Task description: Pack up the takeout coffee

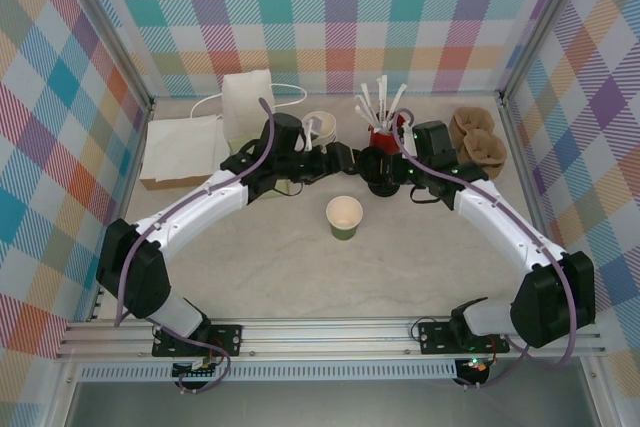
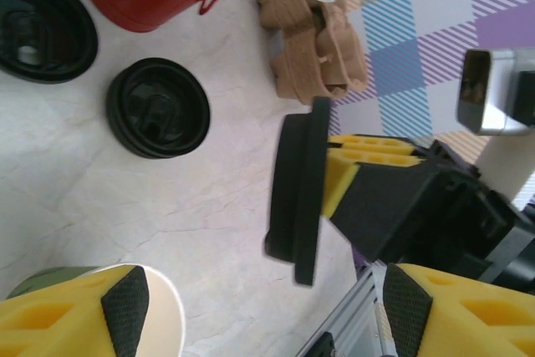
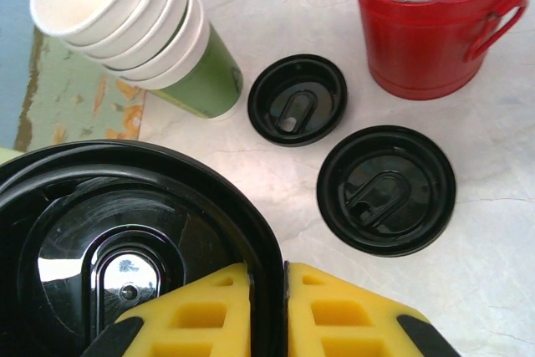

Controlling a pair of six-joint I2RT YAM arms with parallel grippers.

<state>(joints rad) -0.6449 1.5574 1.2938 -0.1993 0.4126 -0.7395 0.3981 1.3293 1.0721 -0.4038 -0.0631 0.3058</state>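
From above, you see the paper cup [image 1: 344, 217] standing open and upright near the middle of the tabletop, apart from both arms. The left gripper [image 1: 336, 159] and right gripper [image 1: 379, 175] sit close together just beyond it, toward the far edge; their jaws are too dark to read here. The red cup of sticks [image 1: 383, 135] stands behind them, and the brown trays [image 1: 474, 140] are near the far right corner. On your left wrist camera, the yellow fingers [image 2: 125, 311] are spread wide with nothing between them. The cup's cream rim peeks out beside one finger, seemingly below it. Ahead, the right gripper holds a black lid [image 2: 299, 190] edge-on. On your right wrist camera, the jaws pinch that lid's rim, and two more lids [image 3: 386, 190] lie flat near a stack of cups [image 3: 142, 31] standing upright.
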